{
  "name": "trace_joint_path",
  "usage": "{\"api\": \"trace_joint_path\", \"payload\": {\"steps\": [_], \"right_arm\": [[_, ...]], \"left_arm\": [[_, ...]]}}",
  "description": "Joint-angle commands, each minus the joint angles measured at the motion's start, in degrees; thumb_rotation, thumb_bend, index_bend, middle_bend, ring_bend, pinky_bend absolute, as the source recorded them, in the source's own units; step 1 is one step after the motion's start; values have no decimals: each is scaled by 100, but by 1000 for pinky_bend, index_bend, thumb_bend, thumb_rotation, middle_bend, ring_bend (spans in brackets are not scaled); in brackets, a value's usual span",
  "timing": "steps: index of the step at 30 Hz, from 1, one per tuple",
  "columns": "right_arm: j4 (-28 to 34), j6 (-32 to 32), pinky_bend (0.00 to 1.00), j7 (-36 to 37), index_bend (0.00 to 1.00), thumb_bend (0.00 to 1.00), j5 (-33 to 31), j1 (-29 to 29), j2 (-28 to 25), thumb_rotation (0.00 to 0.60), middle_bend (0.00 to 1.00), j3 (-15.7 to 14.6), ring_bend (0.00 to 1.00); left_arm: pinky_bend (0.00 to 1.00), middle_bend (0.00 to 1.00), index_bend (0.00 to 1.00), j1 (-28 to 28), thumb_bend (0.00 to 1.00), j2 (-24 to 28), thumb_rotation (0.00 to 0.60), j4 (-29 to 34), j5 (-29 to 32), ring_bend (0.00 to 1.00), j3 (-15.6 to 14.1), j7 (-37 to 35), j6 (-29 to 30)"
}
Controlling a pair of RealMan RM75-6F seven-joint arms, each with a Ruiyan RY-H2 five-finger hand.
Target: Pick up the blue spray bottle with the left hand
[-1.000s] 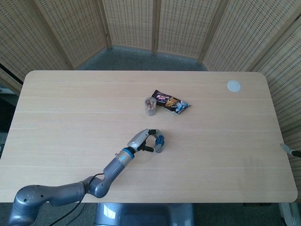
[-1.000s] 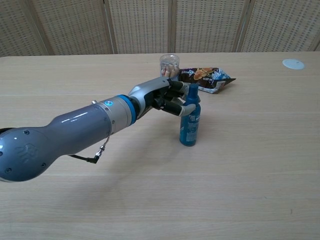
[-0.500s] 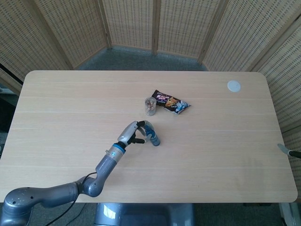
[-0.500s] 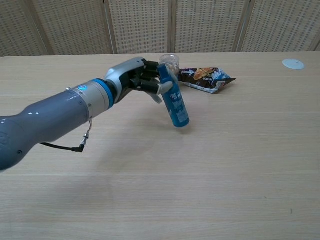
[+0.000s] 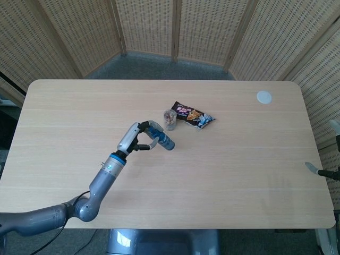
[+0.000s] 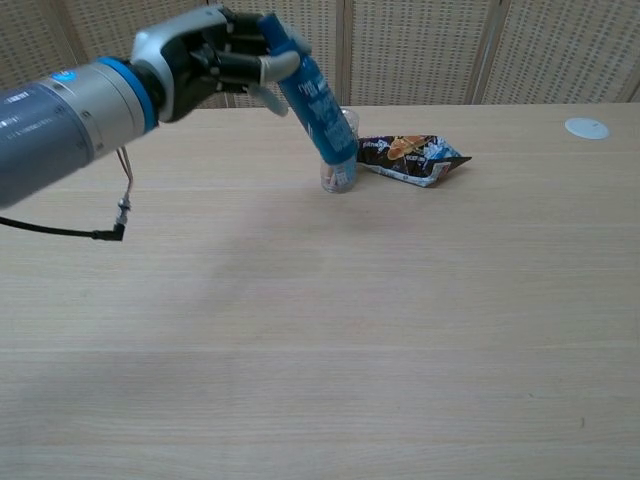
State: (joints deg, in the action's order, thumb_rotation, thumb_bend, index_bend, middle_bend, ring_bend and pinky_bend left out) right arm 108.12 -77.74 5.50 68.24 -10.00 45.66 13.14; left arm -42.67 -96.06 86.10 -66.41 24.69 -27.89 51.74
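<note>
Already the blue spray bottle (image 6: pixel 313 98) is off the bench (image 5: pixel 239 175), held in the air above the middle of it and tilted, with its spray head up inside the left hand (image 6: pixel 215 52) and its base slanting down toward the front right. In the chest view the base shows in front of a small clear jar (image 5: pixel 169 119), though the head view shows the bottle (image 5: pixel 162 139) nearer the front edge than the jar and apart from it. The bottle's long axis runs outward from the palm, so the hand has it by the upper part only, fingers wrapped around the neck and shoulder, and the body hangs free beyond them.

The left hand (image 5: pixel 137 138) is closed on the bottle, with the forearm reaching up from the front left corner and raised well clear of the surface. The right hand is barely visible: only two of its fingers show at the right edge of the bench, too little to tell how it is set.

Just right of the jar lies a snack packet (image 6: pixel 412 157), and a small white disc (image 5: pixel 264 96) sits near the far right corner. Judging by the clearance, the pick-up looks essentially done.
</note>
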Motion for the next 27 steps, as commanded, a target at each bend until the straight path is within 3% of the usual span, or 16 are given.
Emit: {"api": "trace_joint_path", "payload": {"steps": [1,9,18,27], "right_arm": [[-9,1,0,-1,0,0,38,-12,45,600,0,-11,0],[3,-5,0,-10,0,0,180,-36,172,600,0,-48,0],[41,-53,0,9,0,0,227,11,180,600,0,-78,0],[12,2,0,40,0,0,194,-9,193,600,0,-66,0]], "left_arm": [[470,759,688,248,608,539,600,655,-28,771,259,-15,337],[471,759,686,505,610,1384,600,1719,93,771,844,-207,761],[470,759,686,526,607,1802,600,2258,231,771,1311,-426,1083],[471,758,686,483,606,1930,600,2447,307,771,1367,-536,1236]]}}
